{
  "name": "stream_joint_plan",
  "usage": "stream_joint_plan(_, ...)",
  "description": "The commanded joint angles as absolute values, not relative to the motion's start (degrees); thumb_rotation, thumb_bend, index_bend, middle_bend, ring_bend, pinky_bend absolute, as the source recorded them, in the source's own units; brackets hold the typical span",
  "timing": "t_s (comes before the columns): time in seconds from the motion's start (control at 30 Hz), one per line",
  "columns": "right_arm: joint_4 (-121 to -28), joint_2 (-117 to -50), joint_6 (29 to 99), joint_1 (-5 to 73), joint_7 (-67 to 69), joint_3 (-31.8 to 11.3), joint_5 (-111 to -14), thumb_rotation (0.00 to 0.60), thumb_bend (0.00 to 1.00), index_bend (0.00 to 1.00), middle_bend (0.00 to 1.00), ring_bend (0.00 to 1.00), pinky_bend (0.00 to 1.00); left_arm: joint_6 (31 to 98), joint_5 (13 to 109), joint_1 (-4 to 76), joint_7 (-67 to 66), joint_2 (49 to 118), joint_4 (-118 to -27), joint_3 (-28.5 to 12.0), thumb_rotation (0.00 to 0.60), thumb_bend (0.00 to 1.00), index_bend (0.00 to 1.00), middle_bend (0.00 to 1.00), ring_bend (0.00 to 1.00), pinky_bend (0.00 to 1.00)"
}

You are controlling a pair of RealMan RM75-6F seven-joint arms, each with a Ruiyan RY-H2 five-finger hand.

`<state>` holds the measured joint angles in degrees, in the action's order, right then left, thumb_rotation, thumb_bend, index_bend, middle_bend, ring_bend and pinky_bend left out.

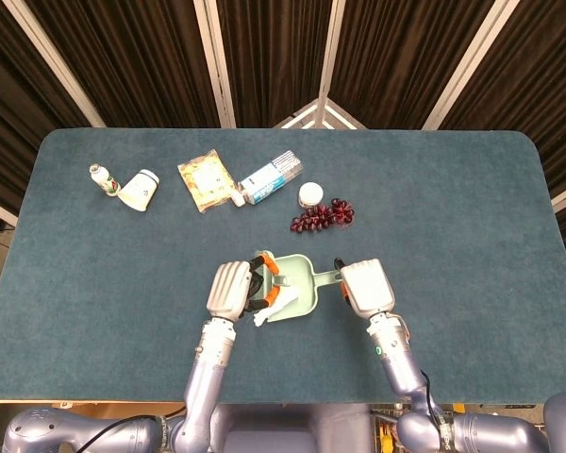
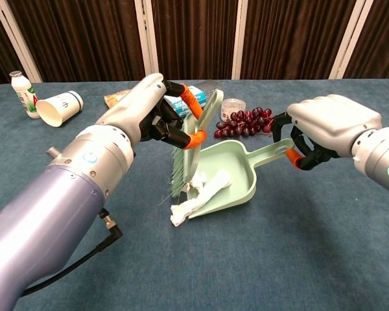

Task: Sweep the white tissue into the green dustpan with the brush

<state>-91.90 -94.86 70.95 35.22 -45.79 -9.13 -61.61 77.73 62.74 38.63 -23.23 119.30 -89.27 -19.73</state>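
My left hand point(image 2: 146, 111) point(image 1: 232, 289) grips the pale green brush point(image 2: 189, 150), whose bristles stand at the left lip of the green dustpan point(image 2: 232, 176) point(image 1: 302, 280). The crumpled white tissue point(image 2: 199, 195) point(image 1: 271, 309) lies across the pan's front edge, part inside and part on the table. My right hand point(image 2: 330, 128) point(image 1: 364, 287) holds the dustpan's handle, with the pan resting on the table between the two hands.
Behind the pan sit dark red grapes point(image 2: 243, 123), a small clear jar point(image 2: 232, 107) and a lying plastic bottle point(image 2: 191, 98). A snack packet point(image 1: 206, 181), a tipped paper cup point(image 2: 57, 107) and a small bottle point(image 2: 24, 92) lie at the far left.
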Motion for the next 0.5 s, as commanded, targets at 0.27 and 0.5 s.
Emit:
stream_joint_plan(0.27,-92.1,-94.3,71.3,34.8,-45.4,-8.8,-61.8,0.600,0.54,0.66,0.75,0.74,0.81,78.2,63.3,35.3,-23.4,113.4,-93.4,-17.5,0.600,0.67,0.80,1.00,1.00,1.00)
stream_joint_plan(0.5,-92.4,-94.4,71.2,35.1,-45.8,-9.2,-61.4,0.600,0.54,0.66,0.75,0.74,0.81,78.3,63.4,33.4,-21.9,110.3,-98.1,-17.0,0.600,0.67,0.80,1.00,1.00,1.00)
